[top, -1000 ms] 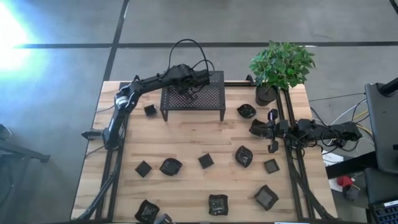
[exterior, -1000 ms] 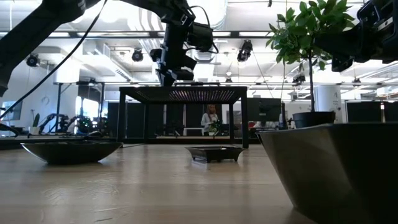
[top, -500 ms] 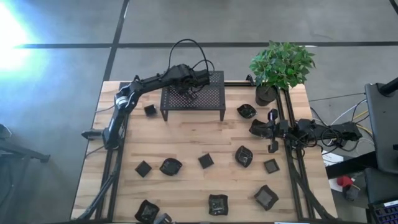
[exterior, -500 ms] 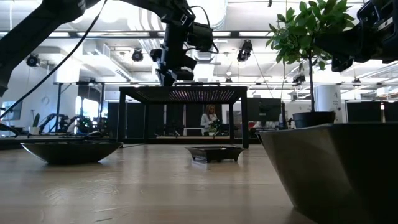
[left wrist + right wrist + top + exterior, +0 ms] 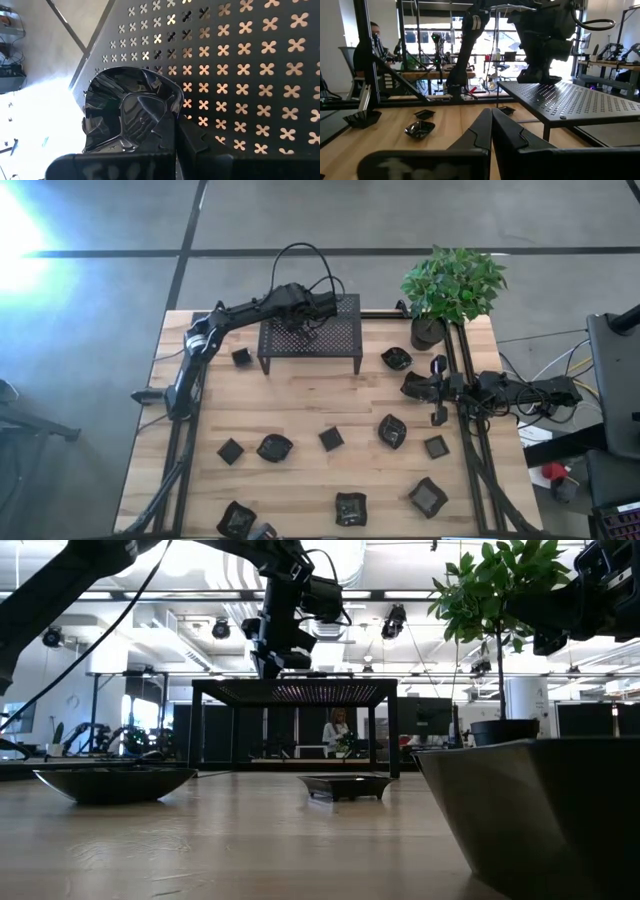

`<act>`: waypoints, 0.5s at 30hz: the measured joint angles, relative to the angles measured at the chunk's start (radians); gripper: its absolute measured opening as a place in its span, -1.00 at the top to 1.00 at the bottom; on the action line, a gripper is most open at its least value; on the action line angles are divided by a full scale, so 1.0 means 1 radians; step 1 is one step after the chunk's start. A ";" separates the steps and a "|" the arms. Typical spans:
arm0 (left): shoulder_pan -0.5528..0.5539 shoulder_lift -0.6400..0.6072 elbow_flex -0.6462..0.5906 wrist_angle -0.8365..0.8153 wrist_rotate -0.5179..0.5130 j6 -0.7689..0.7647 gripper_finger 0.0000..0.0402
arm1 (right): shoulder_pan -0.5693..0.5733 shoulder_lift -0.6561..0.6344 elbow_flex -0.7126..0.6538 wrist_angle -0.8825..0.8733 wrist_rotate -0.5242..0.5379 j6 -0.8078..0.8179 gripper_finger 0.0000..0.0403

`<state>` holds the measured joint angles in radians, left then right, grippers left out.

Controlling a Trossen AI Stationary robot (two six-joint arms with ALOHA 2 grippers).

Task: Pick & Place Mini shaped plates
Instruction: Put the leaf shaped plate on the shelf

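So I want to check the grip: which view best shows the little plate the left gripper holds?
The left wrist view: the glossy dark plate sits left of centre, pinched at its rim by the left gripper above the perforated rack. In the high view the arm hides it. The low view shows only the gripper over the rack; the right wrist view sees it from afar.

Glossy dish, matt metal rack
Shiny black plate (image 5: 127, 112) gleams on punched matt metal rack (image 5: 240, 75); table (image 5: 300, 405) is pale bare wood.

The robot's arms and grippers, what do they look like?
Both arms are dark, near-black and jointed. The left arm carries a black cable looping above its wrist; the right arm trails cables too. Each gripper, left and right, has two slim, angular black fingers.
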<state>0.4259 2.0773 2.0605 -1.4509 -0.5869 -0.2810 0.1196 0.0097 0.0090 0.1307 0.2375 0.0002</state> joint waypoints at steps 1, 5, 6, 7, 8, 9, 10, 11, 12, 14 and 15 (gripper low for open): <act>0.000 0.000 0.000 0.000 0.000 0.000 1.00 | 0.000 0.000 0.000 0.000 0.000 0.000 0.96; 0.000 0.000 0.000 0.000 0.000 0.000 1.00 | 0.000 0.000 0.000 0.000 0.000 0.000 0.96; 0.000 0.000 0.000 0.000 0.000 -0.001 1.00 | 0.000 0.000 0.000 0.000 0.000 0.000 0.96; 0.000 0.000 0.000 0.000 -0.001 -0.004 1.00 | 0.000 0.000 0.000 0.000 0.000 0.000 0.96; 0.000 0.000 0.000 0.000 -0.001 -0.007 1.00 | 0.000 0.000 0.000 0.000 0.000 0.000 0.96; 0.000 0.000 0.000 0.000 -0.001 -0.008 1.00 | 0.000 0.000 0.000 0.000 0.000 0.000 0.96; 0.000 0.000 0.000 0.002 -0.001 -0.008 1.00 | 0.000 0.000 0.000 0.000 0.000 0.000 0.96; 0.000 0.000 0.000 0.002 -0.001 -0.008 1.00 | 0.000 0.000 0.000 0.000 0.000 0.000 0.96; 0.000 0.000 0.000 0.002 -0.001 -0.008 1.00 | 0.000 0.000 0.000 0.000 0.000 0.000 0.96; 0.000 0.000 0.000 0.002 -0.002 -0.008 1.00 | 0.000 0.000 0.000 0.000 0.000 0.000 0.96; 0.000 0.000 0.000 0.002 -0.002 -0.006 1.00 | 0.000 0.000 0.000 0.000 0.000 0.000 0.96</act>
<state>0.4259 2.0769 2.0602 -1.4487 -0.5888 -0.2874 0.1196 0.0097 0.0091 0.1307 0.2376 -0.0002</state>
